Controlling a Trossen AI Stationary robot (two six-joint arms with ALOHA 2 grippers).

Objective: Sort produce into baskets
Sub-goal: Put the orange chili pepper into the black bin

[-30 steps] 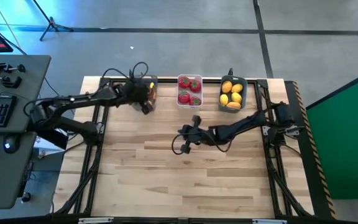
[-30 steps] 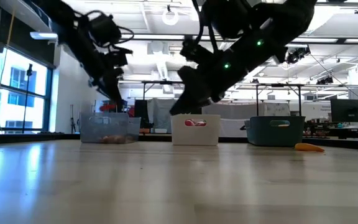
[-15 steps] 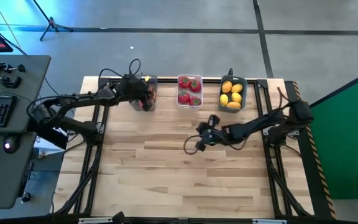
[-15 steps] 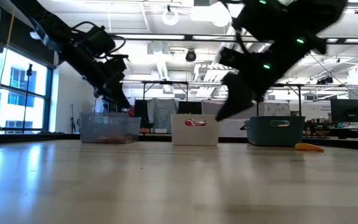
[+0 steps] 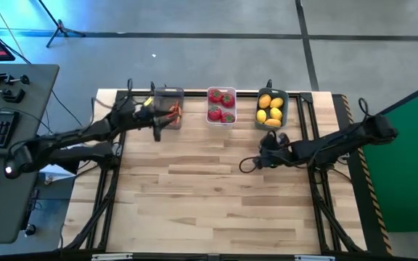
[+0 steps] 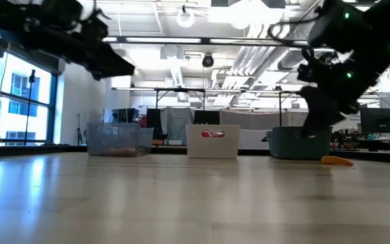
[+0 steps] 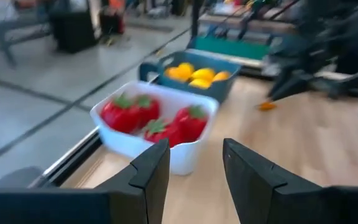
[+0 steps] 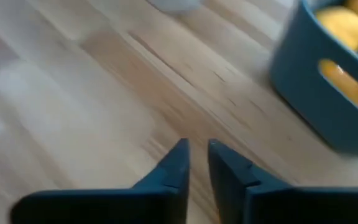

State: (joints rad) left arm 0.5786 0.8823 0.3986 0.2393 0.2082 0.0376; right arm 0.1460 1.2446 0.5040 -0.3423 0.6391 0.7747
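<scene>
1. Now the sorting looks nearly done: the red tomatoes fill the white basket, the yellow lemons sit in the dark teal basket, and orange bits show inside the clear grey basket.
2. One stray orange piece lies on the table, off beyond the teal basket in the low view; it is too blurred to say whether it is a carrot or a pepper.
3. The left gripper hangs empty beside the grey basket, fingers parted by a modest gap.
4. The right gripper hovers low over bare wood in front of the teal basket, fingers nearly together, holding nothing.
5. Next, I judge, a gripper must reach that stray piece, open wider, pinch it and carry it to the grey basket.
6. No readable brand, label or writing shows anywhere.
</scene>
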